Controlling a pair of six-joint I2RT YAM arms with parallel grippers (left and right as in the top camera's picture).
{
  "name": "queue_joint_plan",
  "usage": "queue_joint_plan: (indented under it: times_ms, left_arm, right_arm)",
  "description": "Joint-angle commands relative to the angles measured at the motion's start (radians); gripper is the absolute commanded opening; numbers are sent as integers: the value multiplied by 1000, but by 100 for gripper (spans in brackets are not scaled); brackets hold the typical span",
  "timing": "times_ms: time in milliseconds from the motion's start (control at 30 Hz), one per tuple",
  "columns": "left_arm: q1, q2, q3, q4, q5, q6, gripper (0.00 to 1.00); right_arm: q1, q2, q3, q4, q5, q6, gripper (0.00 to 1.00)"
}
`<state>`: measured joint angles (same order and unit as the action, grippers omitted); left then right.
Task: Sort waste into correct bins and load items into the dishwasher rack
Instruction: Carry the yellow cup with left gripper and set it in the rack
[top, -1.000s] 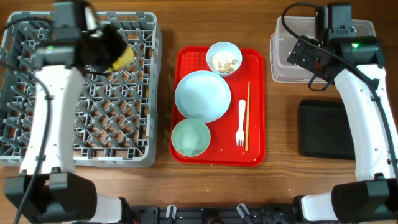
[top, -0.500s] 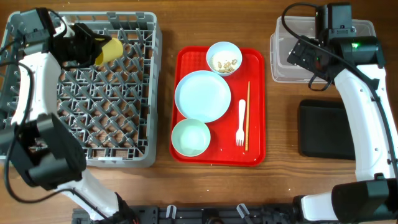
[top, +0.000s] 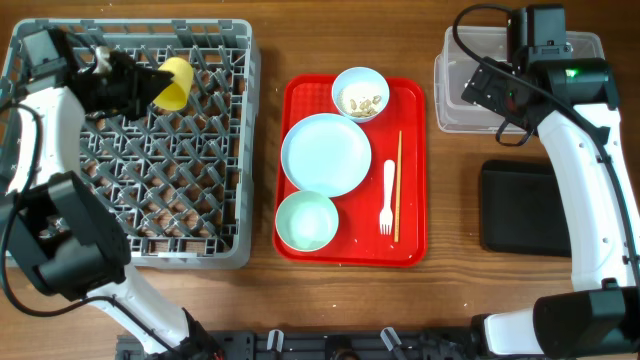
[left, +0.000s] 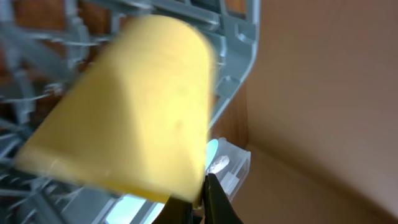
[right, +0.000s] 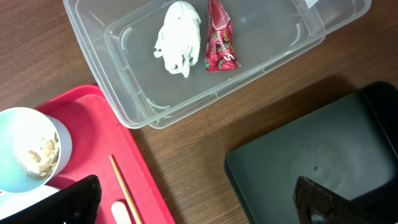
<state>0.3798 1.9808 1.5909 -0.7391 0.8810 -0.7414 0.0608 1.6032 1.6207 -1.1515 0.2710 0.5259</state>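
At the upper left of the overhead view, the left tool (top: 146, 88) is clamped on the small yellow plastic cup (top: 172, 83). It holds the cup tipped on its side over the large square grey plastic dishwasher rack (top: 200, 200), probably so the cup can go mouth-down among the pegs. Whether the cup touches the pegs I cannot tell.

At the upper right, the right tool (right: 193, 208) hangs over the clear rectangular plastic tub (right: 112, 87) with its fingers spread wide and empty. The crumpled white tissue (right: 177, 38) and the crumpled red snack wrapper (right: 219, 38) lie side by side inside, so the dry waste looks sorted. The flat black rectangular tray (right: 323, 155) below the tub is bare, likely reserved for the pale beige food scraps (top: 362, 101). These sit in the small white bowl (top: 340, 85) at the top of the red serving tray (top: 410, 240) in mid-frame.

The count:
- One cup
- One light blue round plate (top: 325, 153)
- Two bowls, the second a mint bowl (top: 306, 221)
- One white plastic fork (top: 388, 195)
- The thin wooden chopsticks (top: 398, 185), which show as a single line, so I cannot tell whether there are two
- One tissue
- One wrapper
- Two bins
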Motion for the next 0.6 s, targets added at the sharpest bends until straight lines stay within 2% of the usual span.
queue_joint_plan:
  times_ms: [0,133,467,567]
  left_arm:
    - [63,16,12,-61,-43,97,4]
    - [117,16,12,-148,-68,186,4]
    - [190,-34,14,-245,-72,265,4]
    - [212,-127,14,-267,-166,267,4]
  right_arm:
    - [3,-23,-4,0,21,-10,100]
    - [3,-23,-4,0,21,-10,100]
    - [3,-23,-4,18,21,-10,100]
    - [3,-23,-4,18,21,-10,100]
